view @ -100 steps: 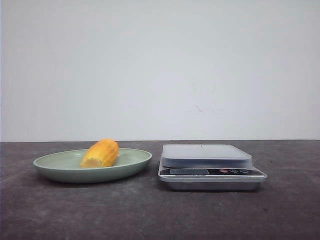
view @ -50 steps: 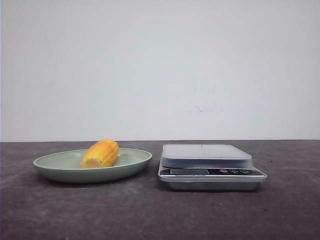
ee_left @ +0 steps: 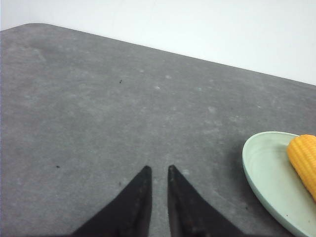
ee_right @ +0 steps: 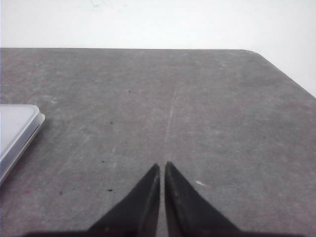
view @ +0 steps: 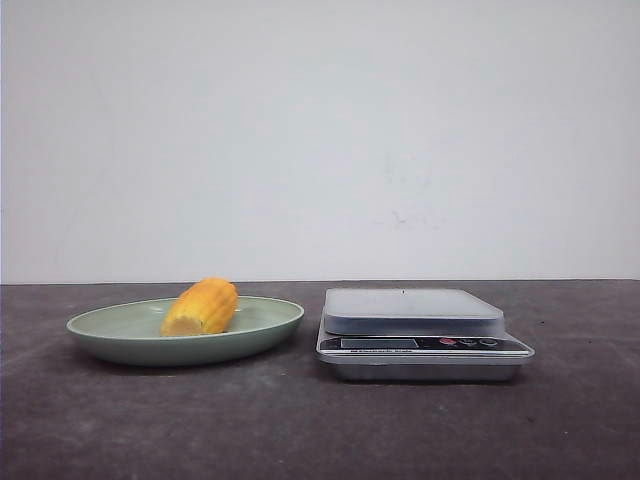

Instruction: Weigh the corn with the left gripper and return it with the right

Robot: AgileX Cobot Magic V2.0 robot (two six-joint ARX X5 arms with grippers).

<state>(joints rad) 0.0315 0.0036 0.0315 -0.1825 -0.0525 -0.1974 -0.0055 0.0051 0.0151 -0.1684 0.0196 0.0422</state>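
While the corn (view: 201,306) lay on its side in the green plate (view: 110,340), left of the scale (view: 420,335), a roll off the curved kernels looked likely on pinching. Left gripper (ee_left: 158,170) hung low over bare counter (view: 300,420) beside the plate, jaws nearly closed; right gripper (ee_right: 162,166) likewise, closed, empty.

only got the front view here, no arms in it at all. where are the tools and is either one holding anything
Observer: The left tool hangs over bare table, tips nearly together, holding nothing.
Operator: is the corn near it
Observer: The corn lies on the green plate off to that tool's side, apart from the tips.
Operator: and the right one
Observer: The right tool is shut and empty over bare table; only a corner of the scale shows at the edge of its wrist view.
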